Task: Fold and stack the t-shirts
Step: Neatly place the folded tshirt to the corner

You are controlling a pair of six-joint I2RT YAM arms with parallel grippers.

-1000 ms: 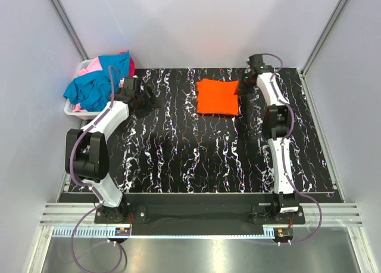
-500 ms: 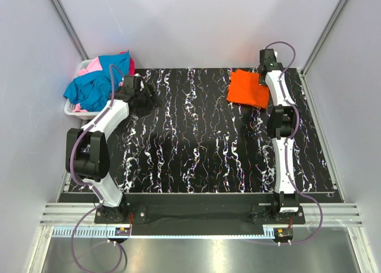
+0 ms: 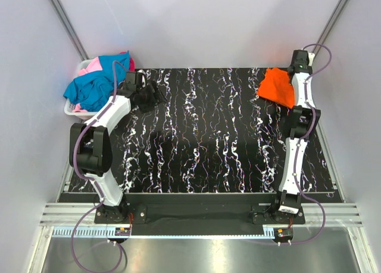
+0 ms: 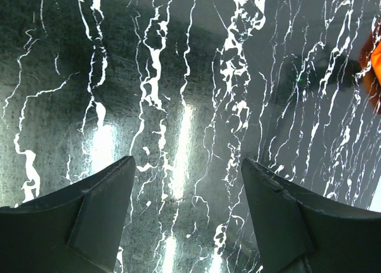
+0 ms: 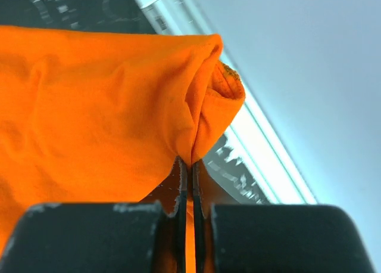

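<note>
Table (image 4: 178,76) glossy black with white marble-look veining and glare, orange shirt (image 5: 89,106) matt soft cloth, creased, basket (image 3: 70,109) white plastic, left gripper (image 4: 187,163) fingers (image 4: 89,219) smooth matt black plastic, front rail (image 3: 190,216) pale brushed metal.

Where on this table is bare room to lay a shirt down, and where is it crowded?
Bare: the middle and near half of the table, between left gripper and orange t-shirt. Crowded: far-left corner by the heaped basket; far-right corner, where the right gripper pinches that shirt.
</note>
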